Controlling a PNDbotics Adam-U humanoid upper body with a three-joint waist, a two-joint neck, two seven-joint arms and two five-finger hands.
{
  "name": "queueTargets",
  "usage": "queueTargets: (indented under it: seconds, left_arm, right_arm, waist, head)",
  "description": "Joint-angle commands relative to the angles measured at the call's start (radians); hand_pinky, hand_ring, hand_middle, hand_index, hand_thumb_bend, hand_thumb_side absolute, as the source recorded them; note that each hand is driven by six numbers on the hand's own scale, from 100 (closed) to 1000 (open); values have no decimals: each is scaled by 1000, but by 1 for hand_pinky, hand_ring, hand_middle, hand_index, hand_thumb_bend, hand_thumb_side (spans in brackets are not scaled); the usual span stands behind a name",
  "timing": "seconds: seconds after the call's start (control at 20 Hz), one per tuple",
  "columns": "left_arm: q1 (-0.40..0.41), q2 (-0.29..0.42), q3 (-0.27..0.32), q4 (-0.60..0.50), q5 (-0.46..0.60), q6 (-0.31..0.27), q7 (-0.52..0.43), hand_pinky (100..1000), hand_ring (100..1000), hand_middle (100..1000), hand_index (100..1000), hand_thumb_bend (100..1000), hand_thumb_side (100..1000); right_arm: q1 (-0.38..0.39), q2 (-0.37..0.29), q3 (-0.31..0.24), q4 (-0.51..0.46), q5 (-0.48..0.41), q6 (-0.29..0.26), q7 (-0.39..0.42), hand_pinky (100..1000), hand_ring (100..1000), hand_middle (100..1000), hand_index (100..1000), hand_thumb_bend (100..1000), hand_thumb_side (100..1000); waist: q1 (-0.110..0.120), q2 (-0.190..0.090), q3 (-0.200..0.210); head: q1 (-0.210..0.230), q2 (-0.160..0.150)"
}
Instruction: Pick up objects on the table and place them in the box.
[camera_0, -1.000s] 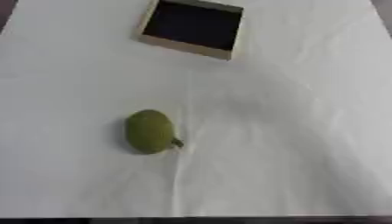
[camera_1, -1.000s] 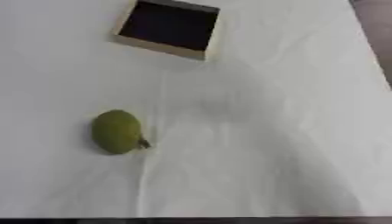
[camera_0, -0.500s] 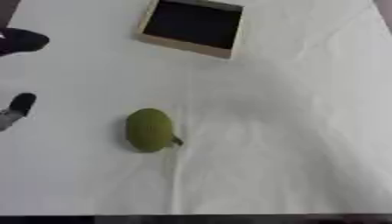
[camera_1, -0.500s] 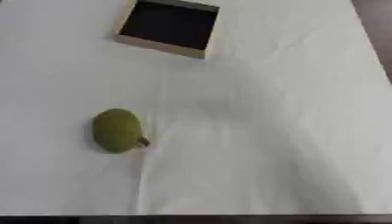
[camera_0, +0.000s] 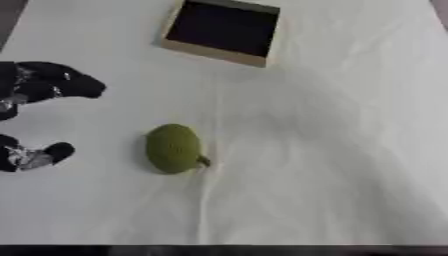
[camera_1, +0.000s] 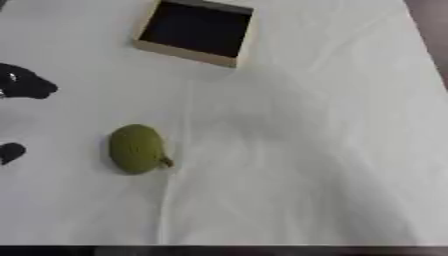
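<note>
item: left hand (camera_0: 39, 87), black with silver joints. change: a second ago it is absent from both views; half a second ago its tips appear at the surface's left edge; now it reaches further in from that edge, closer to the fruit. only part of it shows: an upper dark mass of fingers and a lower separate tip, likely the thumb, with bare cloth in the gap between them. state: spread wide, holding nothing, touching nothing that can be seen. pose: it sits to the left of the fruit, near it but apart, fingers pointing toward the surface's right edge.

item: green oval fruit with a short brown stem (camera_0: 173, 148). location: on the surface, left of centre, nearer the near edge than the far one. lies on its side, stem toward the right and the near edge. position unchanged across the second.

item: shallow tan cardboard box with a black interior (camera_0: 223, 31). location: by the far edge, left of the middle, set slightly askew. appears empty. well apart from the fruit. unchanged.

item: white cloth-covered surface (camera_0: 332, 130). creased, with folds running from the fruit toward the near edge.

item: right hand. not seen in either view.

assessment: the task stands at its start. nothing is in the box yet. the left hand's arrival reads as the opening of an approach to the fruit; a grasp is not yet made.
</note>
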Motion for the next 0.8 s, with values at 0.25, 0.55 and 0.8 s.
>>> queueTargets:
  seconds: [0.25, 0.55, 0.8]
  left_arm:
    - [-70, 7, -35, 2, -7, -4, -78, 938, 904, 887, 973, 279, 160]
    - [-143, -68, -72, 28, -31, 62, -123, 886, 887, 858, 980, 214, 186]
    - [-199, -141, -98, 64, -61, 85, -189, 877, 894, 863, 983, 235, 150]
  right_arm:
    - [-5, -25, 2, -16, -6, 0, 7, 825, 805, 666, 771, 100, 469]
    - [-4, -21, 5, -16, -8, 4, 11, 826, 806, 666, 772, 100, 482]
    - [-2, -20, 4, -16, -10, 3, 11, 826, 806, 666, 772, 100, 481]
  waist:
    - [0, -24, -1]
    - [2, -26, 2]
    - [-2, -28, 1]
  head:
    - [0, 6]
    - [-6, 13]
    - [-9, 17]
